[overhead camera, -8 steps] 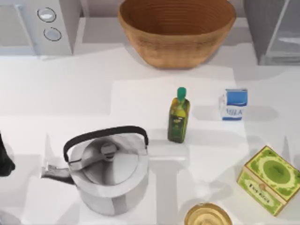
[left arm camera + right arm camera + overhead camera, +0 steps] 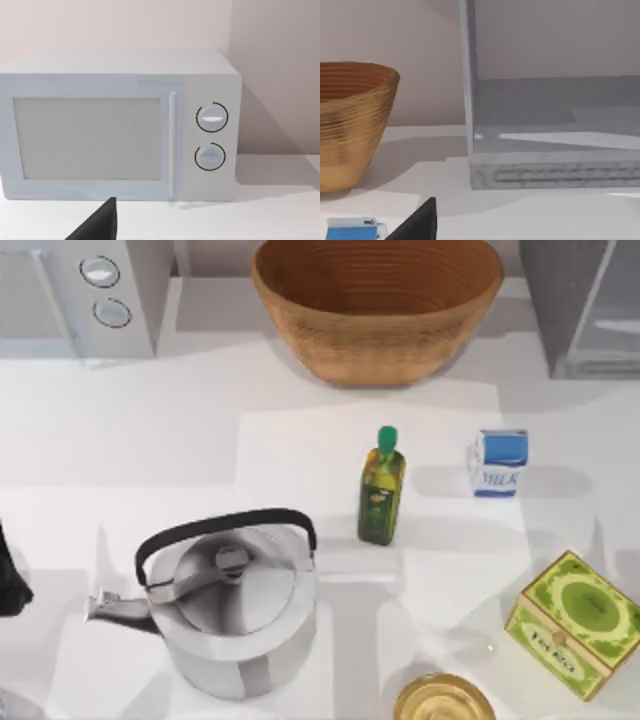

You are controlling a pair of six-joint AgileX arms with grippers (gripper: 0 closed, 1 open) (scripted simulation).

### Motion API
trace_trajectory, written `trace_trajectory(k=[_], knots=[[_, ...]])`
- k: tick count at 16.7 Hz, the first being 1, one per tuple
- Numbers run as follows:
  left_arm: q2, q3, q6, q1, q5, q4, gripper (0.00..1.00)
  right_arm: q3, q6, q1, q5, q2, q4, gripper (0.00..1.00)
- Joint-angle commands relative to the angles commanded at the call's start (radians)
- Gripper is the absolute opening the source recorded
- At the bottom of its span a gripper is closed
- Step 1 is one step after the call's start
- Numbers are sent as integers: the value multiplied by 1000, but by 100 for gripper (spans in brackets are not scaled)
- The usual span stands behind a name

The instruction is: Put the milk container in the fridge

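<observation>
At the bottom of the right wrist view, a dark finger of the right gripper (image 2: 417, 222) pokes in; can't tell how its fingers are set. Just beside it sits the blue top of the milk container (image 2: 353, 229), not touching. Further back is the fridge (image 2: 550, 150), next to the wicker basket (image 2: 350, 125). From the top view the carton stands upright right of the oil bottle (image 2: 381, 486), with the tea box (image 2: 572, 624) nearer. Left arm (image 2: 12, 580) sits parked at the left edge.
</observation>
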Motion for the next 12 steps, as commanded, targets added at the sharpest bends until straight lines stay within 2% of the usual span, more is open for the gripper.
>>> trace_trajectory(k=[12], knots=[[0,0,0,0,0,0,100,369,185,329,299,1154,409,100]])
